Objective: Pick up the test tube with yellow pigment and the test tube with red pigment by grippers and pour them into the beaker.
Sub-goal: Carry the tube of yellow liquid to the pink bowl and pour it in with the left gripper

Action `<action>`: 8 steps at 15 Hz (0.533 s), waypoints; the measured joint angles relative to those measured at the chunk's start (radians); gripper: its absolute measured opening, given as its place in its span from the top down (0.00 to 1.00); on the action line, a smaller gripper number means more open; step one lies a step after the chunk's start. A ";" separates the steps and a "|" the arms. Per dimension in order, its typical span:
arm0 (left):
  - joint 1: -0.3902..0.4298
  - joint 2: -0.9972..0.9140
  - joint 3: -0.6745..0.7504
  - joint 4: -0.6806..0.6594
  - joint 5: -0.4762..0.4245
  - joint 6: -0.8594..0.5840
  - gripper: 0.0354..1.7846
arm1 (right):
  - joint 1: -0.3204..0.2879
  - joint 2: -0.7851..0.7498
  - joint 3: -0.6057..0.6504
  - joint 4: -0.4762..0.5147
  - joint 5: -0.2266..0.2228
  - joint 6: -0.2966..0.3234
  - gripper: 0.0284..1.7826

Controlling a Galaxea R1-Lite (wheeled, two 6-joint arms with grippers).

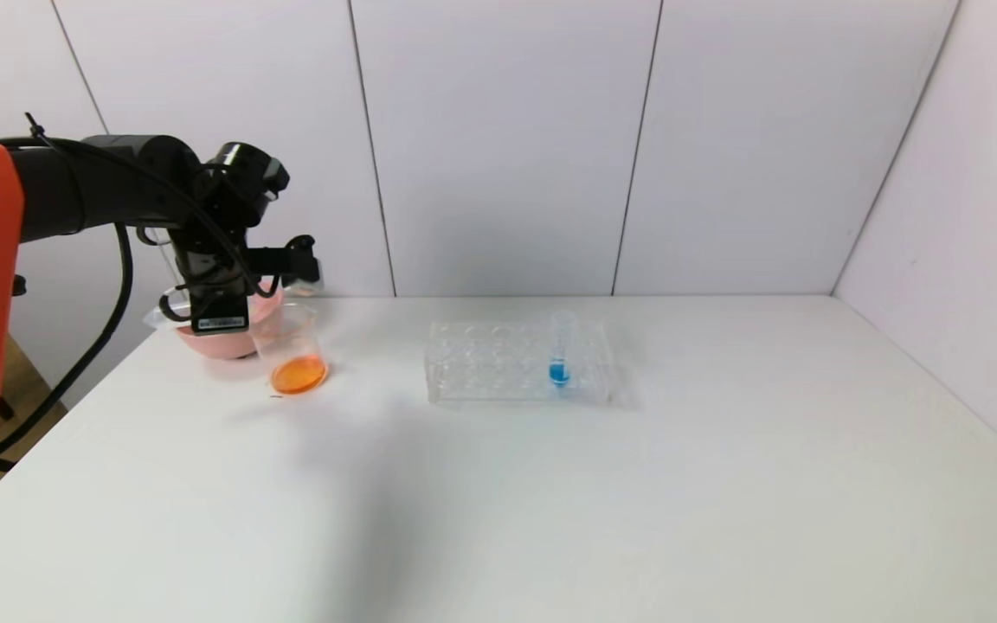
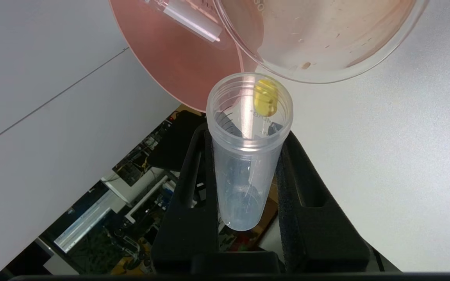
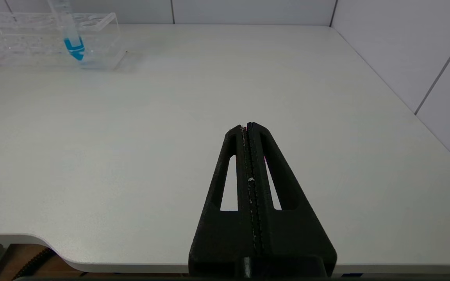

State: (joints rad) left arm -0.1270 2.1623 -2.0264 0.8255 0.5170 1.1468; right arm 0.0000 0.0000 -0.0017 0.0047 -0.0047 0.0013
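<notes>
My left gripper (image 2: 248, 132) is shut on the test tube with yellow pigment (image 2: 244, 175). The tube is nearly empty, with one yellow drop (image 2: 266, 97) at its mouth. The mouth sits beside the rim of the beaker (image 2: 326, 39) and over the edge of the pink bowl. In the head view the left gripper (image 1: 217, 298) hangs just left of the beaker (image 1: 291, 346), which holds orange liquid (image 1: 298, 375). No tube with red liquid shows. A clear, empty-looking tube (image 2: 190, 19) lies in the bowl. My right gripper (image 3: 247, 125) is shut and empty, low over the table's near right part.
The pink bowl (image 1: 221, 342) stands just behind the beaker at the table's far left edge. A clear tube rack (image 1: 507, 368) at the back middle holds a tube with blue liquid (image 1: 560, 355). Rack (image 3: 33, 39) and blue tube (image 3: 72, 39) show in the right wrist view.
</notes>
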 joint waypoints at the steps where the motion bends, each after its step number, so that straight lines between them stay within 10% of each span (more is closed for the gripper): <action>1: -0.002 0.000 0.000 0.000 0.016 0.001 0.77 | 0.000 0.000 0.000 0.000 0.000 0.000 0.95; 8: -0.015 0.001 0.000 -0.006 0.077 0.041 0.77 | 0.000 0.000 0.000 0.000 0.000 0.000 0.95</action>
State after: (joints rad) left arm -0.1423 2.1634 -2.0264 0.8196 0.5945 1.1881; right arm 0.0000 0.0000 -0.0017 0.0043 -0.0047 0.0013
